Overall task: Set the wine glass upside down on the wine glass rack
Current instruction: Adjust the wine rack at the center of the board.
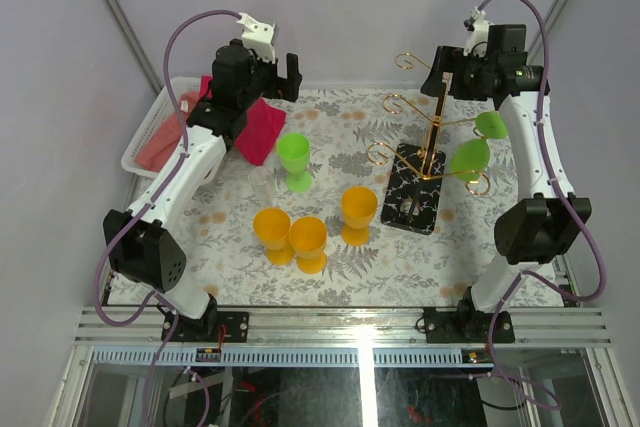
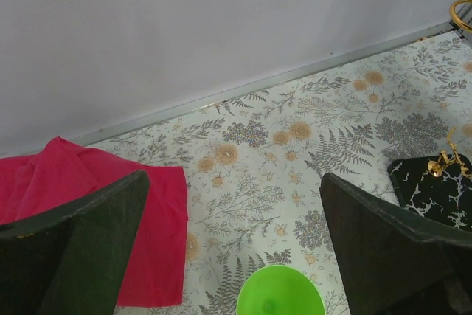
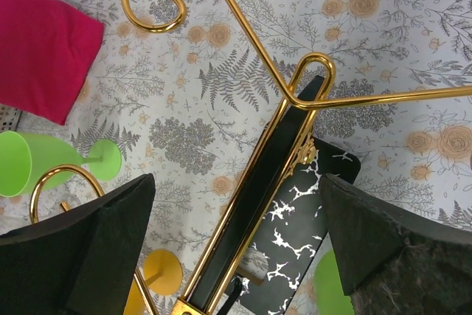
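Over the rack [image 3: 254,189], your right gripper [image 3: 236,208] gapes wide and empty; your left gripper [image 2: 236,204], equally wide, hovers empty above the upright green glass [image 2: 280,294] beside the red cloth [image 2: 110,189].

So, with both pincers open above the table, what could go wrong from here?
1. The green goblet shows at the bottom edge of the left wrist view, not centred under the left pincer; a straight descent could knock it over.
2. The right pincer hovers over the rack; it could snag a curled arm and shake off the hung green glasses.
3. The orange goblets stand close together, so grabbing one may topple another.
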`<state>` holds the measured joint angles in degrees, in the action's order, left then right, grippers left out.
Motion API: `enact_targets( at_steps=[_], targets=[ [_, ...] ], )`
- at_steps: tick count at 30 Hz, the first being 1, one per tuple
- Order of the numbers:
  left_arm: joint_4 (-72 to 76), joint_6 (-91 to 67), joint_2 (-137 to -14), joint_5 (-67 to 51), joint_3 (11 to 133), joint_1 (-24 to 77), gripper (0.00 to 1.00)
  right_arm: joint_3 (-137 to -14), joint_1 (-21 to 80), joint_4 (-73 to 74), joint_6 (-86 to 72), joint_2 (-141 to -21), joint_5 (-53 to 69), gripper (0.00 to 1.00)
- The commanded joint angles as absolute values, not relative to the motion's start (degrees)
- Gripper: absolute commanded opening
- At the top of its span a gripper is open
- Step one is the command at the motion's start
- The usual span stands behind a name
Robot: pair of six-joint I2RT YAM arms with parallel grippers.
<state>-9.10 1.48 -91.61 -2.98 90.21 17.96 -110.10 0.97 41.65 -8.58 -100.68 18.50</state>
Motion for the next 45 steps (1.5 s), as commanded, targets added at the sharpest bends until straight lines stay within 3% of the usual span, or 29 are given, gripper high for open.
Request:
enact_targets(
  at_steps=[1, 16, 23, 33, 45],
  targets=[
    [-7.27, 1.61, -89.57, -3.23, 89.64, 17.74, 1.00, -111.45, 2.33, 41.86, -8.34, -100.46, 18.33, 0.99],
    [-6.55, 1.45, -88.92, -3.95, 88.49, 17.76, 1.00, -108.74, 3.59, 43.18, -7.38, -98.94, 15.86, 0.99],
    [-7.14, 2.69, -87.14, -13.74, 87.77, 18.56, 1.00, -110.37, 3.61, 43.09, -6.81, -98.86, 13.89, 1.00],
    [-4.59, 4.71, -71.72, -12.97, 70.34, 27.26, 1.00, -118.57, 3.60, 45.12, -5.05, -102.94, 12.05, 1.00],
    [-5.45, 0.44, -68.42, -12.87, 67.18, 36.92, 1.00, -114.54, 3.63, 45.37, -5.45, -101.73, 12.93, 1.00]
  ],
)
